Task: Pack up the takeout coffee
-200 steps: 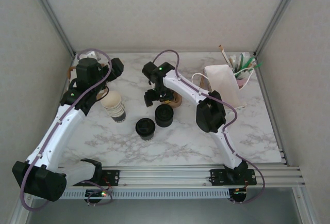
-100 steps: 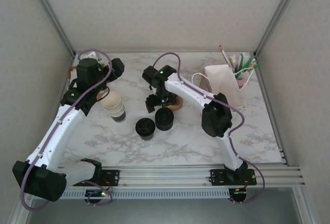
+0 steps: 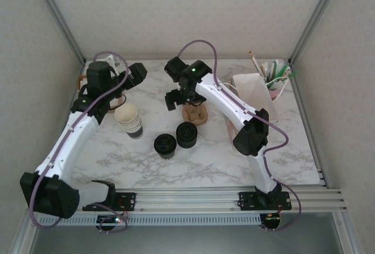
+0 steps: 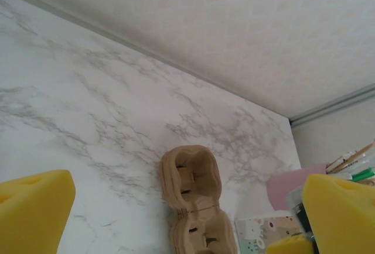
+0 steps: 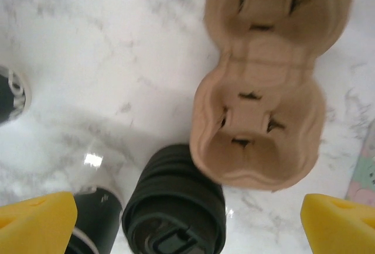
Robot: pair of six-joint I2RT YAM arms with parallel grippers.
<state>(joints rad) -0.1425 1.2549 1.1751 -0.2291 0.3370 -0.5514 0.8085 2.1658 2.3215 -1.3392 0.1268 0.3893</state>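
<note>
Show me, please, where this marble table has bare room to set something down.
Bare: the near strip of the marble table in front of the black-lidded paper cup, and the front right corner. Crowded: the middle, with the cream paper cup stack, black stack of lids and brown pulp cup carrier.

Bright, even, diffuse light from above; shadows soft, one wrist view blurred.
The top view is sharp, and the arms cast only faint shadows on the marble table (image 3: 211, 154). The right wrist view is soft throughout: the carrier (image 5: 263, 119) at 2 o'clock and the lids (image 5: 176, 213) at 6 o'clock smear, with a small glare spot at 8 o'clock. In the left wrist view the yellow fingers (image 4: 29, 213) at 8 and 4 o'clock are out of focus.
</note>
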